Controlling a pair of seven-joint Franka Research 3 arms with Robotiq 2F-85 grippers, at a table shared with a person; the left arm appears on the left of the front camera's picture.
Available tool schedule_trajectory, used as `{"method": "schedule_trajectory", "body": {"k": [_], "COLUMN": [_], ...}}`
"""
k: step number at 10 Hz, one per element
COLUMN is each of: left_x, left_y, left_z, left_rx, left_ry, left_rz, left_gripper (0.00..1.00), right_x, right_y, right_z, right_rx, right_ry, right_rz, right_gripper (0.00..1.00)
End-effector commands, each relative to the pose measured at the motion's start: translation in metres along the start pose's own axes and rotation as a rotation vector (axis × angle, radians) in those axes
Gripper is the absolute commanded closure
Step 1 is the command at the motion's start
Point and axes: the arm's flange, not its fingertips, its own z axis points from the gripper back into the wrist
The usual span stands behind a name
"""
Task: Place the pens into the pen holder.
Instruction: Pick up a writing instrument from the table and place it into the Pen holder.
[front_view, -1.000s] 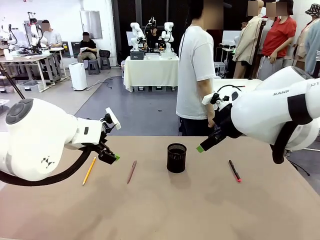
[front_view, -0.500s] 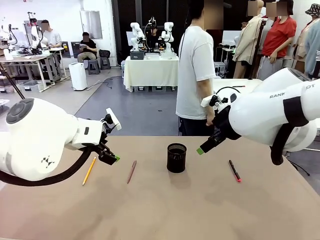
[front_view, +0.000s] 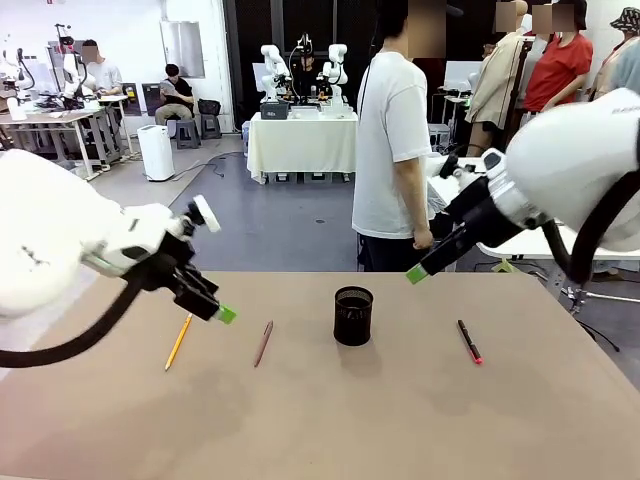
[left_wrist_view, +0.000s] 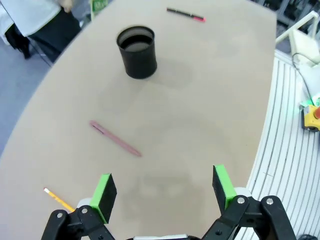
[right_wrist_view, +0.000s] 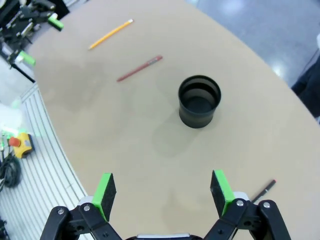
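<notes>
Tan table (front_view: 320, 420) — plain top, rounded edge in the wrist views. Person in a white T-shirt and dark trousers (front_view: 392, 150) stands at the far side, side-on. Behind: table with a white cloth (front_view: 300, 145), white boxy floor unit (front_view: 155, 152), seated person in black (front_view: 178, 95), another seated at the desks far left (front_view: 100, 75). Grey floor. Ribbed white panel (left_wrist_view: 287, 150) beside the table edge — red button on a yellow box (left_wrist_view: 313, 115) by it.

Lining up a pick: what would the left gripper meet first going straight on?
Likely bare table, beside the reddish-brown pen rather than on it; depth is hard to judge.
</notes>
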Motion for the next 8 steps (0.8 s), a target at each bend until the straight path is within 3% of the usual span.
{"method": "schedule_trajectory", "body": {"k": [1,4,8], "left_x": [0.000,0.002,0.008], "left_y": [0.022,0.029,0.041], "left_z": [0.034,0.084,0.136], "left_rx": [0.039,0.172,0.158], "left_ry": [-0.051,-0.038,-0.022], "left_rz": [-0.050,-0.104,-0.115], "left_gripper": [0.00,0.00,0.00], "right_x": [0.007,0.015,0.016], "right_y": [-0.017,-0.043,-0.085], "right_z": [0.028,0.074,0.122], "right_rx": [0.049,0.063,0.066], "right_ry": [-0.017,0.022,0.100], "right_rz": [0.061,0.108,0.206], "right_gripper": [0.00,0.00,0.00]}}
